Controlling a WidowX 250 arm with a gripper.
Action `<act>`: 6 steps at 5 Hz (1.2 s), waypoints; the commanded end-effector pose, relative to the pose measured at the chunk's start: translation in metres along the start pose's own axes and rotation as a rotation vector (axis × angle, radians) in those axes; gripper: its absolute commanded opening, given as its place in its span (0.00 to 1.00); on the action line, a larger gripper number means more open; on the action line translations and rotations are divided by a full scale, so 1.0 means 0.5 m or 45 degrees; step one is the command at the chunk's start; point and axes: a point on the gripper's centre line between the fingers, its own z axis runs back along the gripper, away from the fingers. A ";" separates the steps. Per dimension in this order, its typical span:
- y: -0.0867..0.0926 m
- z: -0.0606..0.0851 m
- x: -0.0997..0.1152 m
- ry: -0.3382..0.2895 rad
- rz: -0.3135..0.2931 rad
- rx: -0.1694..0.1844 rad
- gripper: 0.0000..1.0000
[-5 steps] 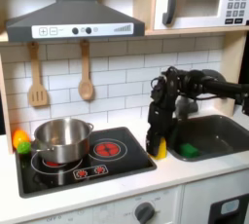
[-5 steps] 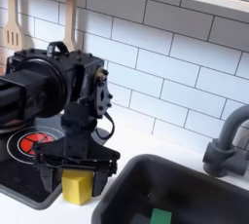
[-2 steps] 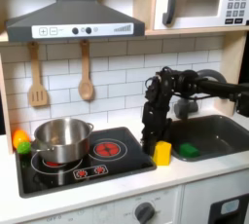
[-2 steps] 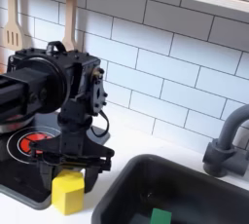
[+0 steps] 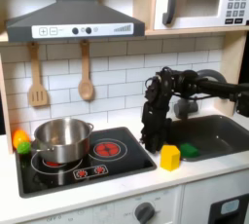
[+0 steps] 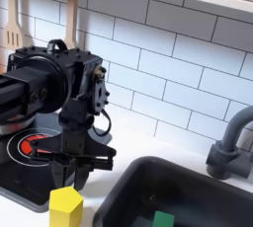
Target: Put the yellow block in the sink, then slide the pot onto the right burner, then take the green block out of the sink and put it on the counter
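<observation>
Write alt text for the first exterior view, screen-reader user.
A black robot arm's end effector hangs over the counter between cooktop and sink, just beside a yellow block on the sink's edge. A green block lies in the sink; a silver pot sits on the left burner.

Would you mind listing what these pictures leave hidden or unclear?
- The green block: cut off by the second exterior view's bottom edge.
- The sink: cut off by the first exterior view's right edge.
- The yellow block: its base is cut off by the second exterior view's bottom edge.
</observation>
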 end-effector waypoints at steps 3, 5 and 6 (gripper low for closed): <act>-0.006 0.042 0.010 -0.014 0.017 -0.044 1.00; -0.012 0.100 -0.010 -0.013 0.011 -0.129 1.00; -0.002 0.108 -0.024 0.007 0.024 -0.139 1.00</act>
